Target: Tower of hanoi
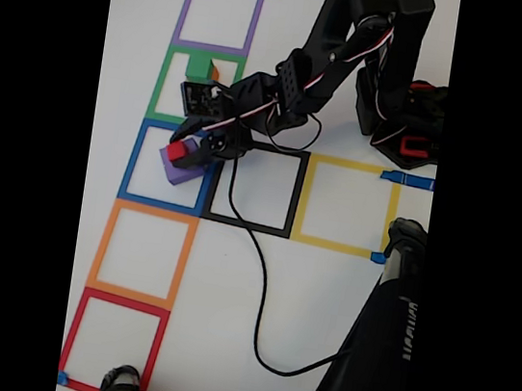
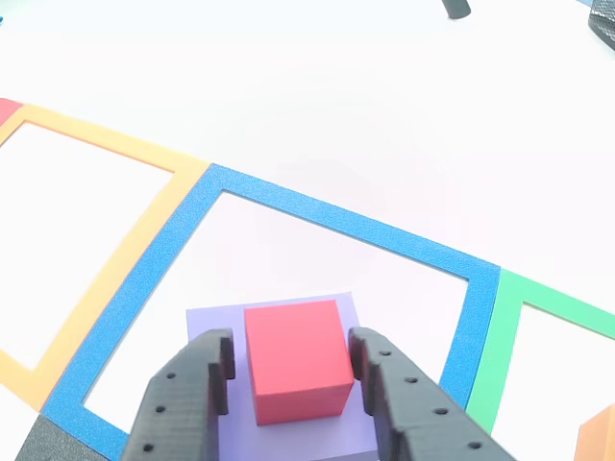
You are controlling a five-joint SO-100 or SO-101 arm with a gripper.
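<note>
Item one, my gripper [image 2: 290,370]: it hangs over the blue square [image 2: 288,206], fingers [image 2: 192,384] spread to either side of the red cube [image 2: 296,360]. In the other view a thin gap shows between each pad and the cube's side faces, so I judge my jaws apart, bracketing the cube but not clamped on it.

Item two, red cube: small, sitting on top of the purple block [image 2: 207,322], roughly centred on it. The fixed view shows the same stack, red cube [image 1: 181,150] on purple block [image 1: 182,170], inside the blue square [image 1: 170,165] near its right-hand edge.

Item three, purple block: wider and flatter than the cube, resting on the white table [image 1: 325,292].

Item four, green block [image 1: 198,66]: in the green square [image 1: 198,87], with something orange just beside it, too hidden by my arm to identify.

Item five, empty outlines: purple, black, yellow, orange and red squares, all taped to the table.

Handling note, my judgement: whether I am taking or leaving the cube cannot be read from this. If taking, I close evenly on the two side faces, keep my fingertips above the purple top so I do not drag it, then lift straight up. If leaving, I rise vertically without brushing the cube.
</note>
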